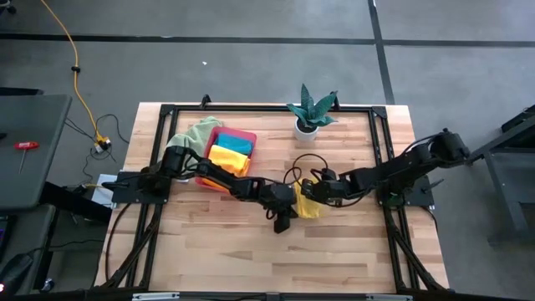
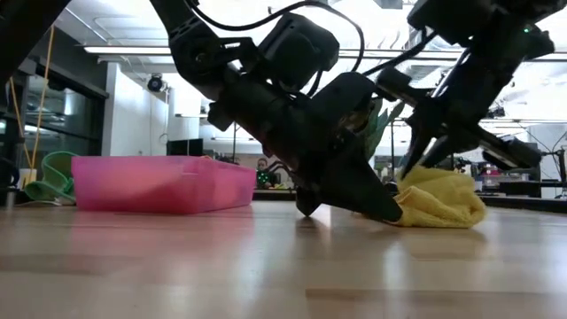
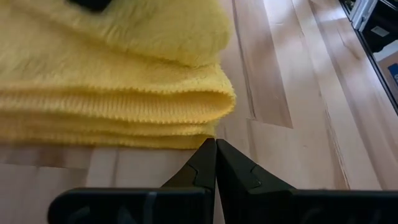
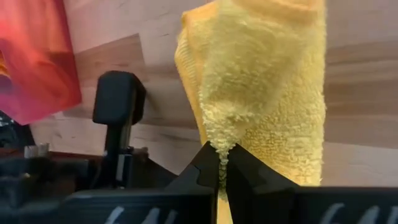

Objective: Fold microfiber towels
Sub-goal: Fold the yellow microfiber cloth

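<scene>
Yellow towel (image 1: 308, 203) (one) in one gripper: right (image 4: 222, 151).

Both hands meet at the yellow towel (image 2: 440, 197) beside the pink tray (image 2: 159, 184).

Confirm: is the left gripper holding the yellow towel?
No. In the left wrist view the left gripper has its fingers shut together, empty, at the edge of the folded yellow towel.

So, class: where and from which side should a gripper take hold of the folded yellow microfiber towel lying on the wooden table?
Grip the folded yellow microfiber towel at its stacked hemmed edges, coming in low and level along the wooden table. The layers there lie thin and aligned, so one pinch probably catches them all; the rounded top is bulky.
</scene>
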### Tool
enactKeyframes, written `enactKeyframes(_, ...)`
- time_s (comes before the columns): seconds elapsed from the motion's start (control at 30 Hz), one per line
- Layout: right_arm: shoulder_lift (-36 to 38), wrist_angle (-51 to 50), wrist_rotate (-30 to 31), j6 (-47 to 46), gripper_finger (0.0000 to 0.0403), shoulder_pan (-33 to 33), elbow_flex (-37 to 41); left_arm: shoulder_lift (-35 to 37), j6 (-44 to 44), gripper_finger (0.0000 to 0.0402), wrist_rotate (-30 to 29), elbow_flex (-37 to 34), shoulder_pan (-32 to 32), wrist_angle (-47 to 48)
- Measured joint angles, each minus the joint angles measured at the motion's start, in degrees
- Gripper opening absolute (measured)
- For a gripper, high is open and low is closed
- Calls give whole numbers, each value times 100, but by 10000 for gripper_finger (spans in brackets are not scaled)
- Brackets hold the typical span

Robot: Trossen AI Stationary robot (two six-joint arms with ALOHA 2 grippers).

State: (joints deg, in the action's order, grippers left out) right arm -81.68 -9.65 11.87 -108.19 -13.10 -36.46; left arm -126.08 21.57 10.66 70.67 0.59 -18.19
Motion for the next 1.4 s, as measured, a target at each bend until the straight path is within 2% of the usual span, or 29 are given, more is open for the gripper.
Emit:
enactKeyframes(0.23,-463,219,-102,5,1,0,-259,0,-56,0,-5,0,66,-5)
enactKeyframes(0.33,-500,225,-188,181,14,0,-305,0,-69,0,-18,0,71,-3)
enactKeyframes(0.67,-427,745,-649,616,153,0,-331,0,-359,0,-47,1,55,133)
enactKeyframes(0.83,-416,1069,-928,494,193,30,-327,9,-399,0,-118,7,58,212)
enactKeyframes(1.13,-246,1091,-1017,680,199,36,-318,27,-438,0,-275,7,53,235)
enactKeyframes(1.3,350,236,-786,1238,199,74,-344,76,-415,0,-229,13,42,421)
enactKeyframes(1.4,658,-443,-648,1601,194,72,-322,193,-416,0,167,-2,-7,668)
